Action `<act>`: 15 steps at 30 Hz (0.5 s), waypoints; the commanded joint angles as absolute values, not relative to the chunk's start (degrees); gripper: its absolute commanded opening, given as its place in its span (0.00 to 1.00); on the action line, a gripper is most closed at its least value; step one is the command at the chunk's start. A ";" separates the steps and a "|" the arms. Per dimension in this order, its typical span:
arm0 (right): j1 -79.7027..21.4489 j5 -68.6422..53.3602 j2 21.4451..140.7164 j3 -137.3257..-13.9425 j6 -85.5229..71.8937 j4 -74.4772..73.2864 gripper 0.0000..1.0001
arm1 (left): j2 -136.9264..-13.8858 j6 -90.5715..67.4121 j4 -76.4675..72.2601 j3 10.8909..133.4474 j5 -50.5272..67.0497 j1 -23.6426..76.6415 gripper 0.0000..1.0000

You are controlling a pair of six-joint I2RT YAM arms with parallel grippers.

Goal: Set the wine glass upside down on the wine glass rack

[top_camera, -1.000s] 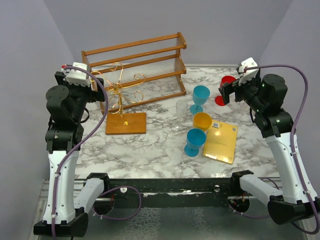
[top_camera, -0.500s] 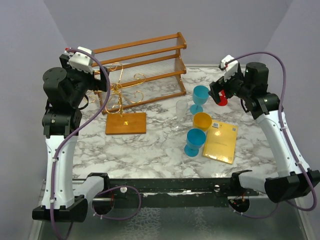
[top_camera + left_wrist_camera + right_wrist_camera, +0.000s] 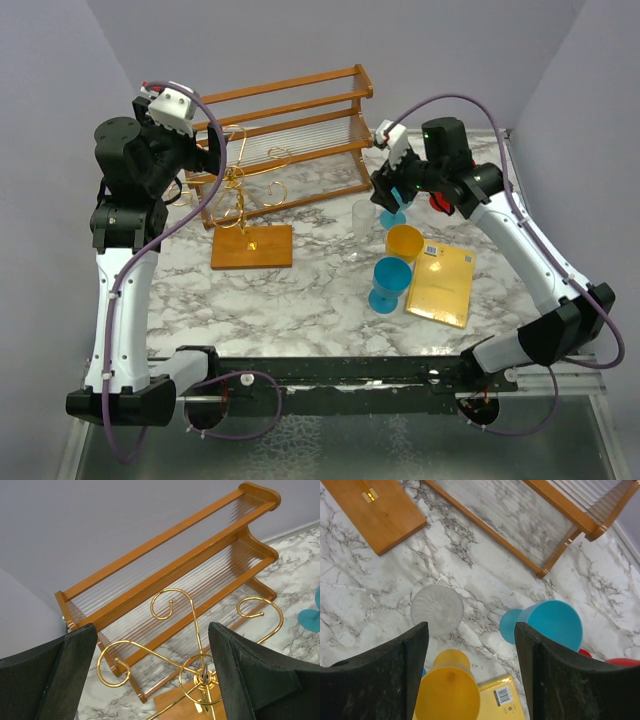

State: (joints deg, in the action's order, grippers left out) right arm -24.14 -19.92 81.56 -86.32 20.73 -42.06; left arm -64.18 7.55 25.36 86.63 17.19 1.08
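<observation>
The wine glass rack, gold wire with curled arms, stands on its orange-brown base at the left middle. My left gripper is open and empty, high above the rack; the wire loops show between its jaws. A clear glass, a blue glass, a yellow glass and a second blue glass stand upright at the middle right. My right gripper is open and empty above the clear glass, yellow glass and blue glass.
A two-tier wooden slatted shelf stands behind the rack. A yellow book lies right of the glasses. A red glass is mostly hidden behind my right arm.
My right arm has swung left from the red glass at the far right to over the clear and blue glasses. My left gripper has risen and moved right toward the rack.
</observation>
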 commanded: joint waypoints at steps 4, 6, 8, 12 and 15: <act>-28.24 -13.48 89.05 -92.10 19.07 -49.60 0.59 | -63.55 6.58 23.47 88.55 19.30 1.05 0.95; -28.83 -12.71 90.53 -92.72 18.60 -50.37 0.54 | -63.47 6.54 23.41 88.42 19.27 1.05 0.95; -29.27 -11.86 91.89 -93.25 18.25 -51.04 0.51 | -63.33 6.56 23.34 88.18 19.25 1.05 0.95; -29.93 -11.65 94.01 -93.90 17.86 -51.91 0.45 | -62.98 6.50 23.22 87.70 19.25 1.05 0.95; -30.71 -12.22 95.17 -94.24 17.42 -51.99 0.38 | -62.76 6.64 23.27 87.39 19.00 1.05 0.95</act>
